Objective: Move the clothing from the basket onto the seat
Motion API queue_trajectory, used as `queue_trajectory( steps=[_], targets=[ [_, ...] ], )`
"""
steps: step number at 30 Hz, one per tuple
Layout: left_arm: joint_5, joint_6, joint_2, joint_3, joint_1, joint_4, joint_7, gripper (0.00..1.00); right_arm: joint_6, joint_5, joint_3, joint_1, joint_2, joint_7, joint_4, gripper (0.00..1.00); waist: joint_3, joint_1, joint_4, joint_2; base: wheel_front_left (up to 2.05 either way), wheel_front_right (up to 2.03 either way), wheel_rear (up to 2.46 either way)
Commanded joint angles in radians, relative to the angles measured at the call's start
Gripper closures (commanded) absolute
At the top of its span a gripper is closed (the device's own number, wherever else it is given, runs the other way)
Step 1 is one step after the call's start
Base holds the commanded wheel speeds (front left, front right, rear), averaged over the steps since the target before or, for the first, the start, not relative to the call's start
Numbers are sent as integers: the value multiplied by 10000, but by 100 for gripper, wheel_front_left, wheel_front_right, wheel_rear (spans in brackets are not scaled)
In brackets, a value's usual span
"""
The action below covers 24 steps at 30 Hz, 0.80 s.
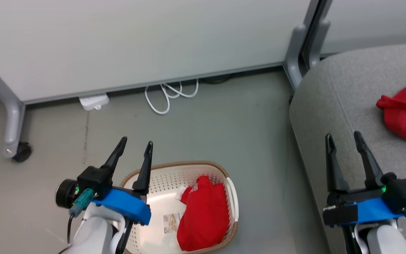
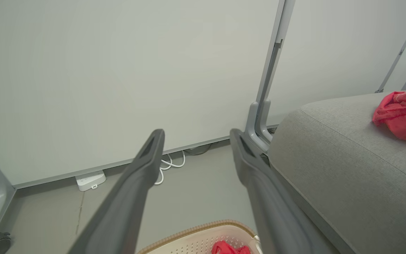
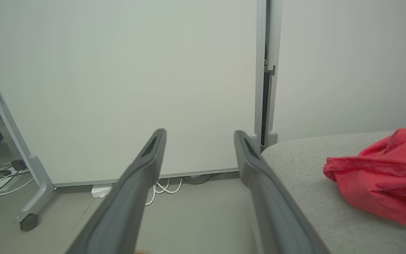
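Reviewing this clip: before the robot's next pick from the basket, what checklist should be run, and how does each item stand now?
1. Left gripper open and empty: ok.
2. Right gripper open and empty: ok.
3. Red garment in the basket uncovered from above: ok.
4. Second garment lies on the seat: ok.
5. Bare seat surface beside it for another drop: ok.
6. Anything hidden under the basket's garment: cannot tell.
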Motion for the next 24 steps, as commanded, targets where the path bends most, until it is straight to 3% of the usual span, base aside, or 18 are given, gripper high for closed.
queue_trajectory(
  steps=[1,24],
  targets=[
    [41,-34,45,-52,-230,152,-26,0,-7,-67,26,-181,-48,-9,-67,0,528,-1,-336,-1,0,0,0],
    [-1946,-43,921,-4340,-4963,5651,73,0,-7,102,-150,-2670,245,-8,-990,0,4896,-1,-1736,-1,0,0,0]
  ],
)
